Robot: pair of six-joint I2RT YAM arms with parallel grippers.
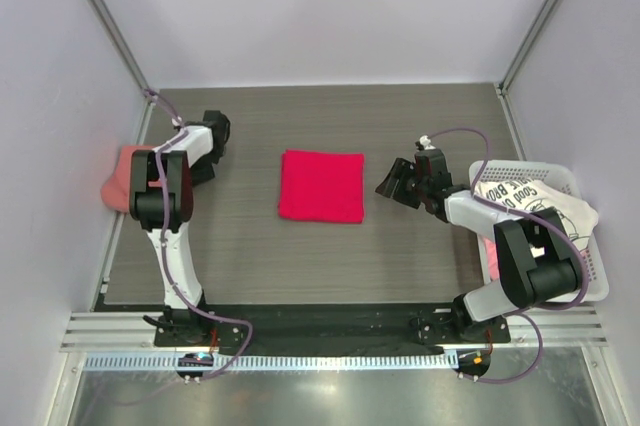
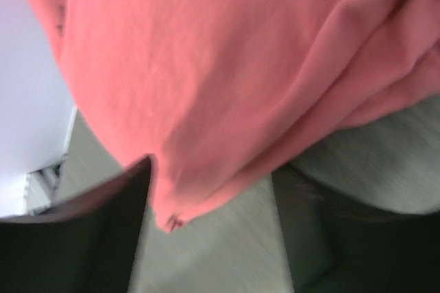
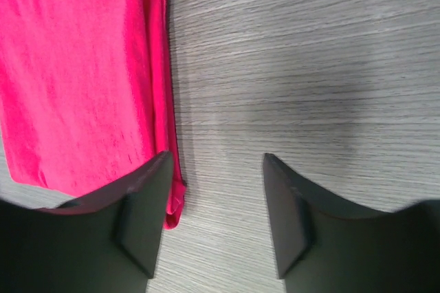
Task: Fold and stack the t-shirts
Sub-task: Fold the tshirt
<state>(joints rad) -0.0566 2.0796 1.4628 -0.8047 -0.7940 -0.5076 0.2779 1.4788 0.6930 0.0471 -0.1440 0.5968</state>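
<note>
A crimson-magenta t-shirt point(image 1: 321, 186) lies folded into a square at the middle of the table. My right gripper point(image 3: 217, 155) is open just right of it, over bare wood; its left finger point(image 3: 141, 203) overlaps the crimson t-shirt's point(image 3: 75, 73) near corner. A salmon-pink t-shirt point(image 1: 122, 179) is bunched at the table's left edge. It fills the left wrist view, where my left gripper point(image 2: 212, 166) is open and a corner of the salmon-pink t-shirt point(image 2: 206, 66) hangs between its fingers. A white t-shirt with black print point(image 1: 525, 198) lies crumpled in the basket.
A white plastic basket point(image 1: 597, 281) stands at the right edge of the table, beside the right arm. Grey walls with metal posts close in the left, back and right sides. A metal rail point(image 1: 330, 331) runs along the near edge.
</note>
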